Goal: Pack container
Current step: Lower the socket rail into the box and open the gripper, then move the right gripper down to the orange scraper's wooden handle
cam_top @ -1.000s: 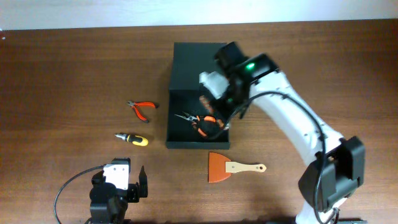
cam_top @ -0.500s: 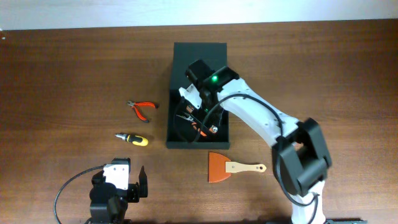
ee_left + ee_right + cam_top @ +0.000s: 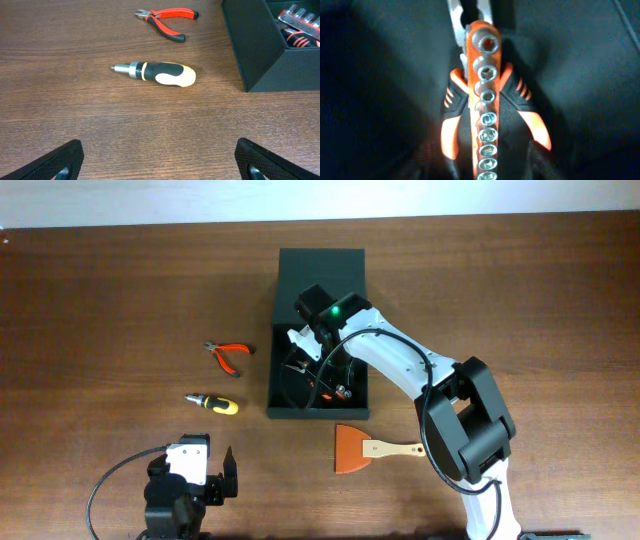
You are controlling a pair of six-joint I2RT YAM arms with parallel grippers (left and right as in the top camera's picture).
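container [image 3: 318, 412]: middle of the worktop [image 3: 120, 300], flap lid open | inside: socket rail [image 3: 485, 100] lying along orange-handled pliers [image 3: 452, 115] | right claw [image 3: 312, 368]: down in the container over both, spreading open | left claw [image 3: 160, 156]: spread wide, facing the stubby screwdriver [image 3: 160, 74] | outside: red-handled pliers [image 3: 167, 22], scraper [image 3: 355, 448]
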